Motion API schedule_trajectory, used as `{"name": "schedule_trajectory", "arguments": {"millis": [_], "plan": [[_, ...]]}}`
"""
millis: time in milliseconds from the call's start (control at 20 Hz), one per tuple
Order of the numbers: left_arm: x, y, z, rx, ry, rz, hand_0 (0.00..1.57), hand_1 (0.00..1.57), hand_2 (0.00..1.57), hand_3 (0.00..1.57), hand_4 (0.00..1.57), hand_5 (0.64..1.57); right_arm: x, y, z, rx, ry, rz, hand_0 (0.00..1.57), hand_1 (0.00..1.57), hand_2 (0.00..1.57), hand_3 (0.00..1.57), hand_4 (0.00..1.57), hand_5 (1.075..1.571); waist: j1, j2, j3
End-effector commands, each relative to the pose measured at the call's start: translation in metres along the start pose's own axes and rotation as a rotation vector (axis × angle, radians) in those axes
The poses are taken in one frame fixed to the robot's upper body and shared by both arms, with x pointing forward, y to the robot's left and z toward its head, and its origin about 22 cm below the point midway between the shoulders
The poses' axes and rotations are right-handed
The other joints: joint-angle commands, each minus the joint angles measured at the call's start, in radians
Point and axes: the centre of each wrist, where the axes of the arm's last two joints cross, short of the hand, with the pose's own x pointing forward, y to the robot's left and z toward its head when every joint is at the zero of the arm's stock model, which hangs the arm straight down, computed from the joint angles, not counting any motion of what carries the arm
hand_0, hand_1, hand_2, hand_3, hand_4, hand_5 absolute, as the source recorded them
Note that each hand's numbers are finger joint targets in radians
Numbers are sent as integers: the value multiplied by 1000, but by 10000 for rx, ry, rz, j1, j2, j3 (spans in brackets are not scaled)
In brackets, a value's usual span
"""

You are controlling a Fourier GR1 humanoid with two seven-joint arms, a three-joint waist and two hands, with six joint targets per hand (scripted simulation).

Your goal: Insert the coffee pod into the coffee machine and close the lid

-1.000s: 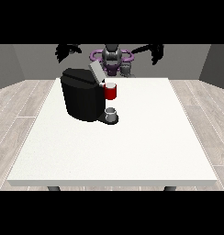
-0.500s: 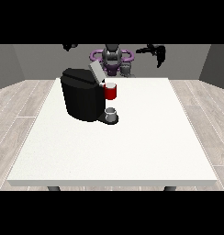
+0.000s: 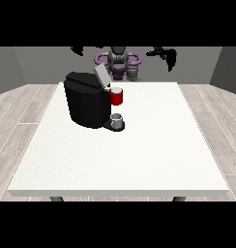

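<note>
The machine (image 3: 88,102) stands near the far left corner of the white surface (image 3: 139,155). Its lid (image 3: 101,75) tips up, open. A red thing at the machine (image 3: 117,96) sits at its front, and a grey thing (image 3: 117,119) rests on the base below; it may be the pod, but that is not sure.

Both hands are up high, past the far edge. The hand at the view's right (image 3: 167,54) has its fingers hanging down, a bit curled and holding nothing. The hand at the view's left (image 3: 77,49) is too small to tell how its fingers lie.

Coming down, a hand could bump the open lid or push the machine, because the grey thing sits tucked close under it.

Since half a second ago, the hand at the right has dropped a little, and the one at the left has come down slightly.
</note>
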Motion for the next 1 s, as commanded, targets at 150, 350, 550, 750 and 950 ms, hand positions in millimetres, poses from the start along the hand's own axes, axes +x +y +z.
{"name": "schedule_trajectory", "arguments": {"millis": [150,350,550,750,950], "plan": [[13,-3,14,64,-908,232,0,0,0,0,0,1571,3,2,-21,-150,-536,-530,0,0,0,0,0,1571,298,1048,2],[22,-7,22,7,-938,410,0,0,0,0,0,1571,4,-11,-35,-583,-155,-543,0,0,0,0,0,1571,629,1233,2],[25,-14,37,114,-1006,84,0,0,0,0,0,1571,-22,-11,-29,-233,-130,-569,0,0,0,0,0,1571,284,1497,2],[39,-12,40,389,-639,-99,0,0,0,0,0,1571,-9,4,-45,275,43,-471,0,0,0,0,0,1571,150,1513,2],[39,-6,40,829,-1214,-216,0,0,0,0,0,1571,20,18,-67,736,-332,-90,0,0,0,0,0,1571,-47,1973,-1]]}}
